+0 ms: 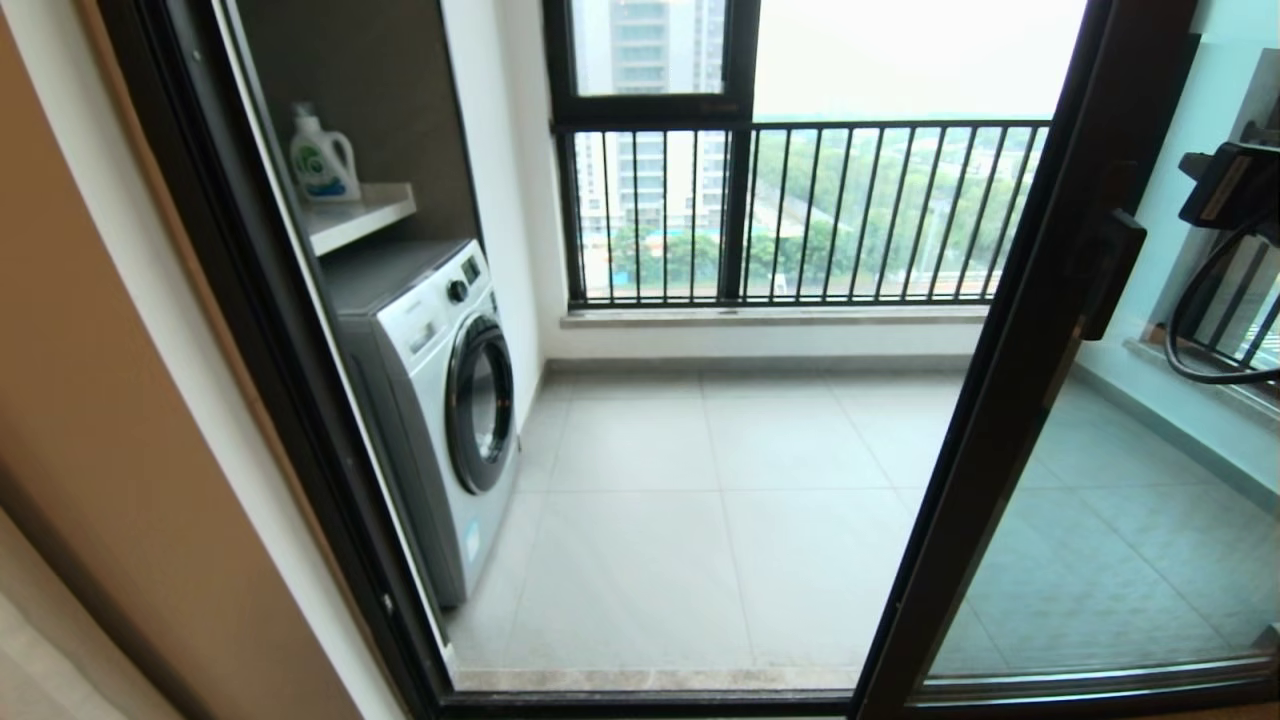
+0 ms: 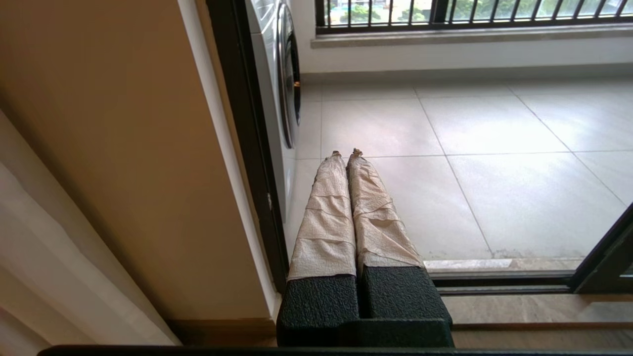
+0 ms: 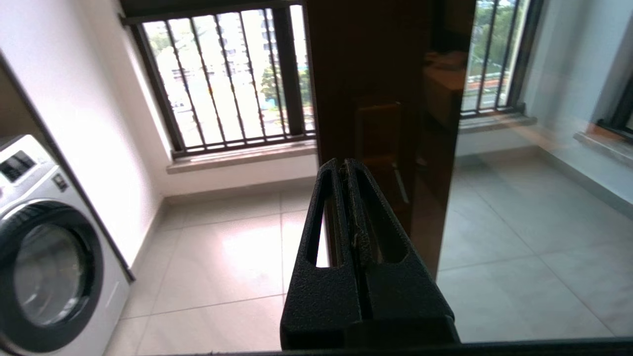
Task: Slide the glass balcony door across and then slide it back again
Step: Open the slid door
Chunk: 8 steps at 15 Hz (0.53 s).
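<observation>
Glass balcony door (image 1: 1010, 380) partly open, right gripper (image 3: 344, 165) at its upright.

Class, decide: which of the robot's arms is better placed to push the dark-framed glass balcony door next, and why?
Right. The right gripper, shut, sits at the dark-framed glass balcony door's upright; the left gripper, shut, hangs low near the white washing machine.

Both grippers (image 2: 346, 154) (image 3: 343, 163) closed, empty.

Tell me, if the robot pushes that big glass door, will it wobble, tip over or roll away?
Probably none. The glass door sits in a floor track, so it should glide sideways, not tip. Its tall dark frame looks stiff and likely heavy. The shut right gripper is at the frame's edge; smooth metal may be slippery.
</observation>
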Tool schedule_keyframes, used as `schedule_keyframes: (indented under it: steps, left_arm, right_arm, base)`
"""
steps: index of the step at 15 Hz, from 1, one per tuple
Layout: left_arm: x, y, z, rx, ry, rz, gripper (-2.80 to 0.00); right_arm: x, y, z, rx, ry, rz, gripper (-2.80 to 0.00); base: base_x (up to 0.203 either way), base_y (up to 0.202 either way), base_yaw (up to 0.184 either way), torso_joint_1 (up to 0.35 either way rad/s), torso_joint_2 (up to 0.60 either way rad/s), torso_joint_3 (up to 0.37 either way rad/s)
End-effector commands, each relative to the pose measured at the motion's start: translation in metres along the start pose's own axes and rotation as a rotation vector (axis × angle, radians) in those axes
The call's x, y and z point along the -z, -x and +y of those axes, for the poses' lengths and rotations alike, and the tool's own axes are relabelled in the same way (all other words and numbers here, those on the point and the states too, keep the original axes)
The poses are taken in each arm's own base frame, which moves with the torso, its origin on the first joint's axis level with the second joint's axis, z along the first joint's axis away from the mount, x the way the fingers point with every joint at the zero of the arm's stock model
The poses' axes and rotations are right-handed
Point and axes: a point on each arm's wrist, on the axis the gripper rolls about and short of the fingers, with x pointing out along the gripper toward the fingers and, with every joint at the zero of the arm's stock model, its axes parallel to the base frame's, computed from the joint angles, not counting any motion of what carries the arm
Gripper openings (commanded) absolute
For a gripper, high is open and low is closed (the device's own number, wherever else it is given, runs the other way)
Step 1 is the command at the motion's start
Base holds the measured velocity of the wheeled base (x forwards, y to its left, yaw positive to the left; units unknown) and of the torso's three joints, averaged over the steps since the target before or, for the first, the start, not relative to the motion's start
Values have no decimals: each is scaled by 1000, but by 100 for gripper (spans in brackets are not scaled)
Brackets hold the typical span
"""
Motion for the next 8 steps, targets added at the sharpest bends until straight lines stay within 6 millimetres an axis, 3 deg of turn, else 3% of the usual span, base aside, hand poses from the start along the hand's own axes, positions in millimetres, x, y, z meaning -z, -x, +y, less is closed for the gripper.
schedule_keyframes:
  steps: [1, 5, 8]
  left_arm:
    - [0, 0, 0, 0, -1, 2, -280]
    - [0, 0, 0, -1, -1, 2, -280]
    - [0, 0, 0, 0, -1, 2, -280]
  right_arm:
    - [5, 4, 12, -44, -7, 18, -280]
    - [59, -38, 8, -30, -16, 171, -280]
    - [72, -58, -5, 7, -14, 192, -280]
  base:
    - [0, 0, 0, 0, 0, 0]
    - [0, 0, 0, 0, 0, 0]
    - [0, 0, 0, 0, 0, 0]
